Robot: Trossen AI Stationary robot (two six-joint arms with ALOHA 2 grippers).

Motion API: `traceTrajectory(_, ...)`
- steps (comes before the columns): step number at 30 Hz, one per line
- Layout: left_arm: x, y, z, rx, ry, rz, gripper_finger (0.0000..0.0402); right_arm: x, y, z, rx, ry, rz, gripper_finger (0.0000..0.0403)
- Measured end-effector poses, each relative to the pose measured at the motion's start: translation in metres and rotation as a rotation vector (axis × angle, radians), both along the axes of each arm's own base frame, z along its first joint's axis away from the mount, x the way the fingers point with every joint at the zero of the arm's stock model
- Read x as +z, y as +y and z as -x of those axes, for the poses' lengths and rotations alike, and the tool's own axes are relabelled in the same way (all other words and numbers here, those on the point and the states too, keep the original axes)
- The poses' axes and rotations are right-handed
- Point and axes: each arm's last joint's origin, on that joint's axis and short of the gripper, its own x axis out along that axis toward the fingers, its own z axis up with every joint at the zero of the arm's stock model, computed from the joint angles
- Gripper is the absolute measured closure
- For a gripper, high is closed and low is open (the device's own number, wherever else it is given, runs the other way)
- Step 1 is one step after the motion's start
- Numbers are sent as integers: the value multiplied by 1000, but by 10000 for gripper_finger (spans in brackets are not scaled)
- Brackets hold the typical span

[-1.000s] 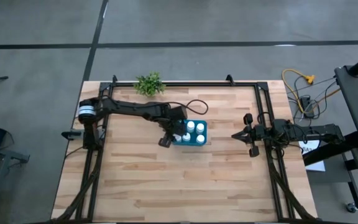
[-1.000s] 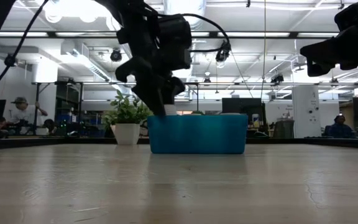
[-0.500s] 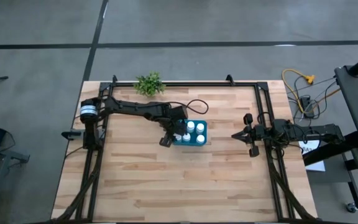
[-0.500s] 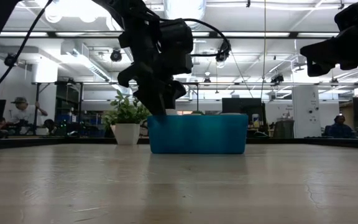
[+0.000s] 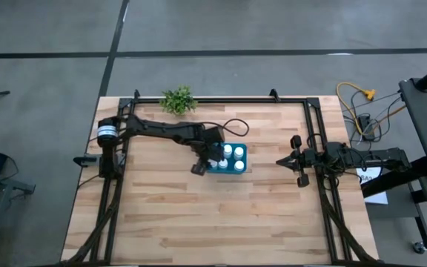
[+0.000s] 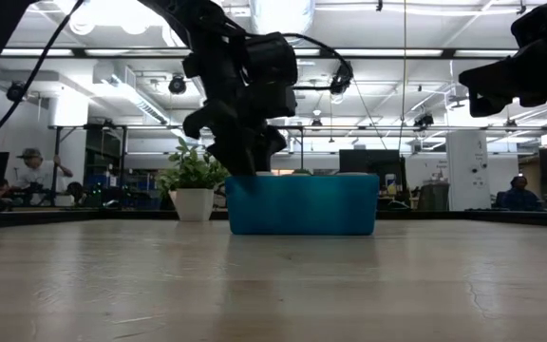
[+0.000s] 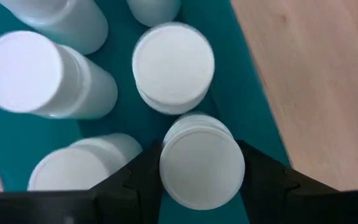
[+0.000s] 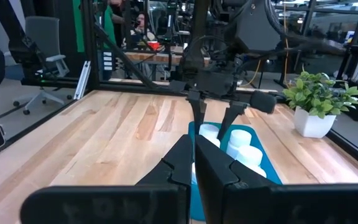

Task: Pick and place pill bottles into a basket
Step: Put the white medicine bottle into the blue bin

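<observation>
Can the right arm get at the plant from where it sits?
Probably yes. The right gripper, shut, waits at the right edge; the plant stands at the far edge, and the left gripper over the basket isn't between.

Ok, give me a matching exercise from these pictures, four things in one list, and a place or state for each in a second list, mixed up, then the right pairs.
Things:
1. left claw
2. right claw
3. basket
4. plant

Places or states:
A. at the table's far edge, in a white pot
B. shut, empty, waiting near the table's right side
C. teal, mid-table, with white pill bottles standing in it
D. over the basket's left end, fingers either side of a bottle cap

Pairs: 1-D, 2-B, 3-C, 4-A
</observation>
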Motion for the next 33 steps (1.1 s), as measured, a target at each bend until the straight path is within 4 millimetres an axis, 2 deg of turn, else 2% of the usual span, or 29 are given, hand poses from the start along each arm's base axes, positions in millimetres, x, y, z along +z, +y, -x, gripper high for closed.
traceTrajectory(7, -12, 1, -7, -4, 13, 9, 251, 0, 0, 0, -1, 0, 0, 394)
traceTrajectory(21, -10, 1, -4, 0, 21, 3, 251, 0, 0, 0, 0, 0, 0, 394)
traceTrajectory(28, -15, 1, -3, 6, 50, 0, 178, 0, 0, 0, 0, 0, 0, 394)
traceTrajectory(33, -12, 1, -5, 7, 28, 0, 174, 0, 0, 0, 0, 0, 0, 394)
